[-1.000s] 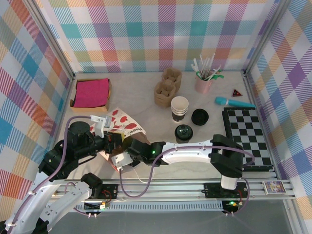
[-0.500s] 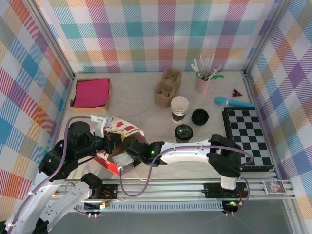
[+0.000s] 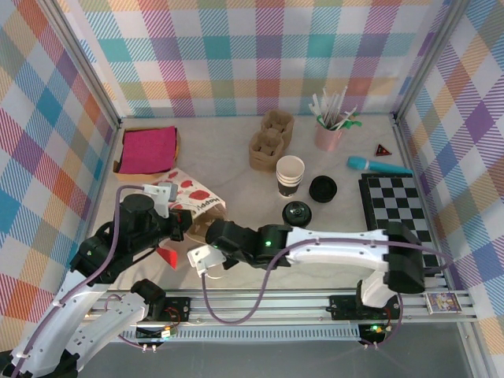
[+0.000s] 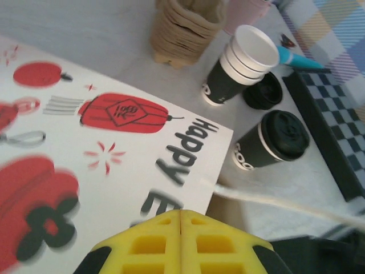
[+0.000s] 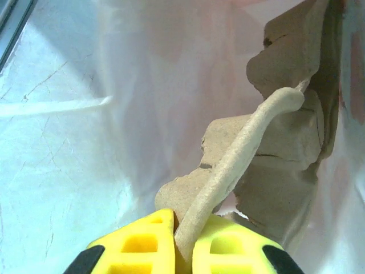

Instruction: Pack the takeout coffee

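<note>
Both jaws shut; R arm (image 3: 339,246) stretched left.

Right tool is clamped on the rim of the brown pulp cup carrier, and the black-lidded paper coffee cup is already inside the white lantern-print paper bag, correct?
Not quite. The right tool is shut on the rim of the brown pulp cup carrier, but the black-lidded paper coffee cup stands on the table outside the white lantern-print paper bag, as the left wrist view shows.

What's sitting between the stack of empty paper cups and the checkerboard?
A loose black lid lies flat on the table between the cup stack and the checkerboard; the top view shows it.
</note>
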Robot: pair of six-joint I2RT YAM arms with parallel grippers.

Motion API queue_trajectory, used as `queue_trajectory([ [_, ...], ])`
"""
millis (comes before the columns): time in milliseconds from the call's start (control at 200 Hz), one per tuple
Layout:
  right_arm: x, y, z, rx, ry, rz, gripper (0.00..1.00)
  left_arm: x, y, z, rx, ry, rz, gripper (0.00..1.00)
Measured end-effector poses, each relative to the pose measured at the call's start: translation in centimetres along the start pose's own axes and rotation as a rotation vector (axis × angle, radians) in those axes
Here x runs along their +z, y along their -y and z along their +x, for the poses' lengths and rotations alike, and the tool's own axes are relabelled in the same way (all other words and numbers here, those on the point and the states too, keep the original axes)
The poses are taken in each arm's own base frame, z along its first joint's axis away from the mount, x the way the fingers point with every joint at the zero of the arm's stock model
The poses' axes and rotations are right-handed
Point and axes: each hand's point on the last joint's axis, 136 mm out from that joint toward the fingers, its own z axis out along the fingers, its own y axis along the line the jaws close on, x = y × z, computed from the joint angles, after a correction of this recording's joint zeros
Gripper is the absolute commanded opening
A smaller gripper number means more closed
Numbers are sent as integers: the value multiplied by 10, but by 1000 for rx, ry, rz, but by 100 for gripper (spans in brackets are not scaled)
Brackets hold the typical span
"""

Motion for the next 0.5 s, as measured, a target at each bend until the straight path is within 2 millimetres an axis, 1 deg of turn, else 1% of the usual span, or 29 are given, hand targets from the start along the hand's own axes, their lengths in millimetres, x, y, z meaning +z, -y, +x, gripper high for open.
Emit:
queue_trajectory([
  [65, -23, 6, -2, 6, 2, 25, 0, 0, -6, -3, -8, 17, -36, 0],
  [125, -43, 6, -2, 10, 4, 39, 0, 0, -12, -7, -14, 36, -69, 0],
  [215, -74, 0, -2, 14, -3, 46, 0, -2, -18, -14, -18, 62, -113, 0],
  [310, -106, -10, 0, 37, -8, 50, 0, -8, -18, -32, -23, 103, -148, 0],
  [400, -133, -18, 7, 96, -16, 49, 0, -15, -17, -51, -28, 145, -175, 0],
  [500, -151, -24, 25, 182, -54, 50, 1, -19, -20, -63, -27, 175, -209, 0],
])
